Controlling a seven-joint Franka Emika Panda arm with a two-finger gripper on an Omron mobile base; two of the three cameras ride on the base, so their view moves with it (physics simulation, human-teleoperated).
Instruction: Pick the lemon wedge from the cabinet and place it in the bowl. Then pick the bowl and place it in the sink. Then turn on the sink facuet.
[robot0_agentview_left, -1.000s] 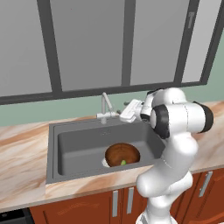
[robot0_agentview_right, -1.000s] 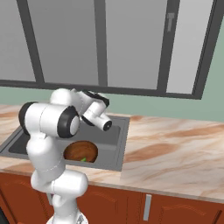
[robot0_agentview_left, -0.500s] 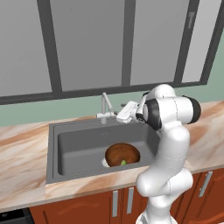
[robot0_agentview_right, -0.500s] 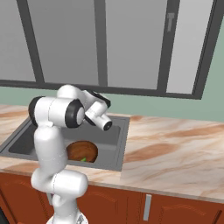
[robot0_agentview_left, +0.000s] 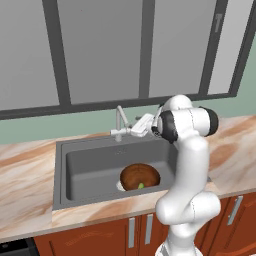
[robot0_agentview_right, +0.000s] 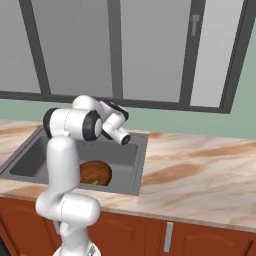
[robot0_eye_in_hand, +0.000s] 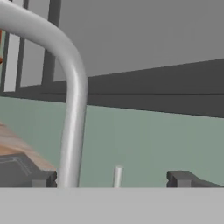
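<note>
Marble table under a grey window, with my tool (robot0_agentview_left: 134, 129) up at the faucet (robot0_agentview_left: 119, 120).

Bowl (robot0_agentview_left: 140, 177) sits on the sink (robot0_agentview_left: 90, 167) floor with the wedge (robot0_agentview_left: 141, 185) inside, so I judge only the tap is left. Seen from the hand, the spout curves close by on the left, the small lever (robot0_eye_in_hand: 117, 176) stands between my fingers (robot0_eye_in_hand: 181, 179), and the tool is open, apparently lined up to nudge it.

The tool (robot0_agentview_left: 136, 129) sits right against the sink faucet (robot0_agentview_left: 120, 122), whose curved spout (robot0_eye_in_hand: 70, 87) blocks the 9 o'clock side of the hand view. Room lies open toward 3 o'clock, over the marble worktop (robot0_agentview_right: 200, 165). Below, the bowl (robot0_agentview_left: 140, 176) sits on the sink (robot0_agentview_left: 90, 167) floor.
</note>
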